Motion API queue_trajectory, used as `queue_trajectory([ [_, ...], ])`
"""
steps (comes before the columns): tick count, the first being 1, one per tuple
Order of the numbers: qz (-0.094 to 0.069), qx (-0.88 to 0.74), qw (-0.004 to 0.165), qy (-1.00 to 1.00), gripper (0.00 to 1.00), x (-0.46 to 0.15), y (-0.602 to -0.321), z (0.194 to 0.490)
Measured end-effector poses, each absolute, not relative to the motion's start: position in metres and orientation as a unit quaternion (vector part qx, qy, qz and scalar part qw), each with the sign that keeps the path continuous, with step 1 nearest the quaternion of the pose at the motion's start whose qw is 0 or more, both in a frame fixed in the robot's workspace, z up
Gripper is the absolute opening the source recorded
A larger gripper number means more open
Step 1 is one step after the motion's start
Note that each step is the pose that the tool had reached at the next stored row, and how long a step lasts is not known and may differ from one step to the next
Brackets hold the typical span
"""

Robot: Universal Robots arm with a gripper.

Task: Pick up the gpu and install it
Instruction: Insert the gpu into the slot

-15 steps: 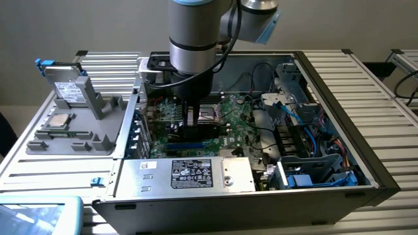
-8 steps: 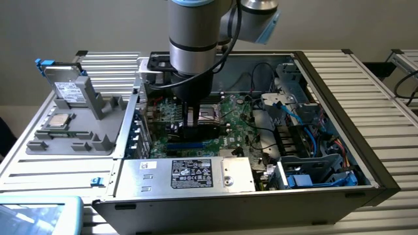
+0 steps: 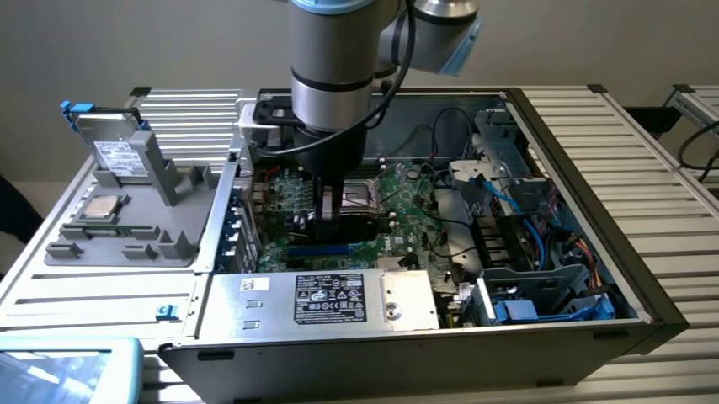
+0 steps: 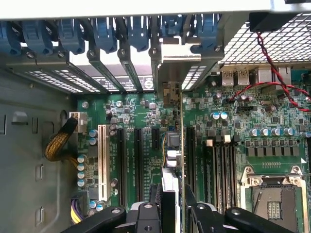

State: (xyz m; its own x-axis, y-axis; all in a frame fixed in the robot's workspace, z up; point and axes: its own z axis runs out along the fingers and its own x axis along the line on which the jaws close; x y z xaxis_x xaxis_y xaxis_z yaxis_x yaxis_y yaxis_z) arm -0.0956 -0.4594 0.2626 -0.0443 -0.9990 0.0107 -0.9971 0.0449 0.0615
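The gpu (image 4: 172, 145) shows edge-on in the wrist view, standing upright over the green motherboard (image 4: 131, 109). It lies in line with one of the long black expansion slots (image 4: 138, 160). Its silver end bracket (image 4: 177, 56) reaches the case's rear slot openings. My gripper (image 4: 172, 216) is shut on the card's near end, one black finger on each face. In the exterior view the gripper (image 3: 333, 210) is down inside the open computer case (image 3: 629, 278). The gpu (image 3: 286, 189) stands there with a dark face toward the exterior view's front. Whether the card is seated in the slot, I cannot tell.
Blue retention clips (image 4: 104, 34) line the rear slots. The CPU socket (image 4: 272, 199) and memory slots (image 4: 223, 160) lie beside the card. A power supply (image 3: 337, 299), a drive cage with cables (image 3: 528, 252), and a grey fixture (image 3: 124, 219) holding a hard drive (image 3: 118, 156) surround the work area.
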Motion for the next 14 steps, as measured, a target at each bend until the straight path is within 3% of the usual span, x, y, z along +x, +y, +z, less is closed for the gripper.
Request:
queue_trajectory([
  [14,-0.023,0.684,0.022,-0.729,0.29,-0.0995,-0.4629,0.2593],
])
